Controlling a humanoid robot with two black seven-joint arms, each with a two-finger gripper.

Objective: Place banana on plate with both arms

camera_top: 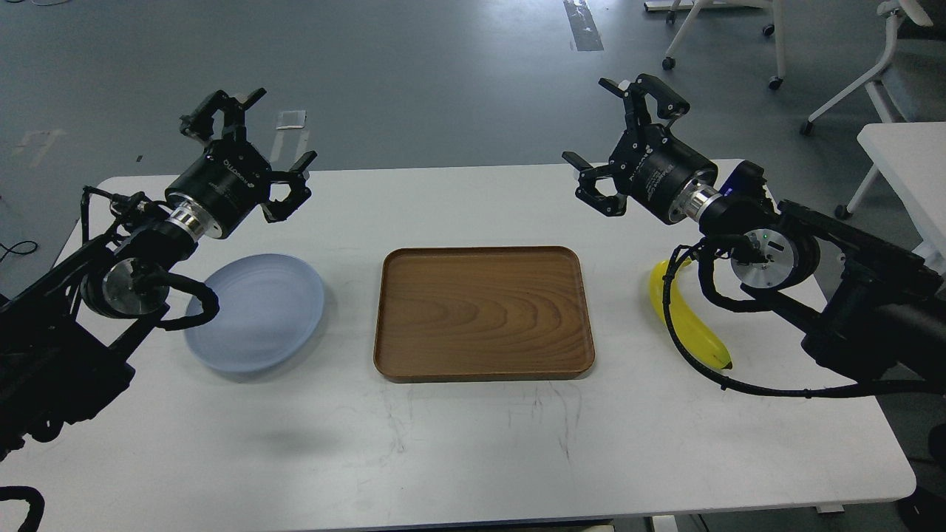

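A bright yellow banana (691, 321) lies on the white table at the right, partly crossed by a black cable and sitting under my right arm. The pale blue-grey plate (259, 310) rests on the table at the left, empty, its left rim hidden behind my left arm. My left gripper (247, 151) hovers above and behind the plate, open, holding nothing. My right gripper (624, 140) is raised up and to the left of the banana, open and empty as well.
A rectangular brown wooden tray (484, 314) sits empty in the table's middle, between plate and banana. The white table (473, 443) reaches to the near edge. Office chairs (872, 66) and another white table (913, 159) stand at the back right.
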